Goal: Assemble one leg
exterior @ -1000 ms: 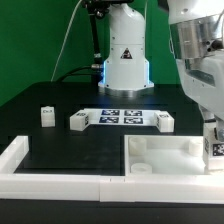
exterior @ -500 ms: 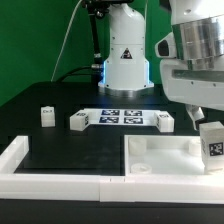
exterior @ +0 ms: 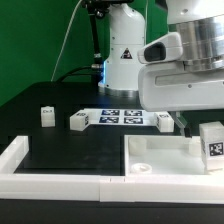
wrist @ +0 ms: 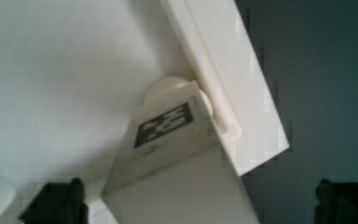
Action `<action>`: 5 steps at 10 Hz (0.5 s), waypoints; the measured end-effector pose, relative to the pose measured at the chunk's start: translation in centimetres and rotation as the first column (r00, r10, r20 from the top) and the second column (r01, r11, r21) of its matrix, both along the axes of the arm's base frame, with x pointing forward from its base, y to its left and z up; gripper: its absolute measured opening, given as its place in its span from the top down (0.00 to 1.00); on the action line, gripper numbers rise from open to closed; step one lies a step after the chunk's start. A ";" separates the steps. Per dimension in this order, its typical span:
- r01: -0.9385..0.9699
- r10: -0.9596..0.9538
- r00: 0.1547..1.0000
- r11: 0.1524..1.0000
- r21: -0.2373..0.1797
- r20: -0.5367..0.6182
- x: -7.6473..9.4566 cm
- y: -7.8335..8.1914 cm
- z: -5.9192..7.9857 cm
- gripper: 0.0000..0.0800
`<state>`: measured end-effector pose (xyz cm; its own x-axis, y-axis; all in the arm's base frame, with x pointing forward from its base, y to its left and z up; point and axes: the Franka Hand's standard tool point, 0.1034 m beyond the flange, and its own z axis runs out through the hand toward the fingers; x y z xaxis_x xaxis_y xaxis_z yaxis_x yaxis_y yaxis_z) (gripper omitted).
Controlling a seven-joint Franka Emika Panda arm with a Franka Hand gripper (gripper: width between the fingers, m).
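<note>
The arm's two-finger gripper [wrist: 202,204] hung wide open and held nothing. In the wrist view its two dark fingertips [wrist: 59,200] stood far apart, one at either edge of the picture. Between them, and farther from the camera than the tips, was the small white stubby plastic leg [wrist: 169,135] with its black-and-white square tag, and neither finger touched it. In the exterior view the leg [exterior: 212,146] stood near that view's right edge, below the bulky silver-and-white gripper body. One dark finger [exterior: 186,125] hung just beside it on the exterior view's left; the other finger I could not make out from there. The leg stood upright with its long axis vertical and its tagged face turned toward the exterior camera. From the wrist it showed end-on and foreshortened, its length running up toward the lens. It rose from a corner of the large white square tray-like tabletop [exterior: 160,150] on the exterior view's right, pressed close against the raised rim [wrist: 220,60]. Whether it was seated fast there I could not tell. Three more white tagged legs sat on the black table [exterior: 70,145], well apart from the gripper. One stood alone [exterior: 46,116] toward the exterior view's left, and the others stood at the left end [exterior: 80,121] and the right end [exterior: 165,121] of the thin flat white marker board [exterior: 122,116].
</note>
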<state>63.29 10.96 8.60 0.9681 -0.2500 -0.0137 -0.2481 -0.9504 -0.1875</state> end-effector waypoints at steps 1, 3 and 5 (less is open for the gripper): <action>-0.098 0.098 0.995 0.995 -0.016 0.016 0.0 -0.1 0.0 0.19; -0.242 0.244 0.969 0.970 -0.029 0.040 0.0 -0.3 -0.1 0.19; -0.245 0.246 0.969 0.969 -0.030 0.040 0.0 -0.3 -0.1 0.49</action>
<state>63.26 10.65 8.51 0.9995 -0.0047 0.0322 0.0009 -0.9856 -0.1689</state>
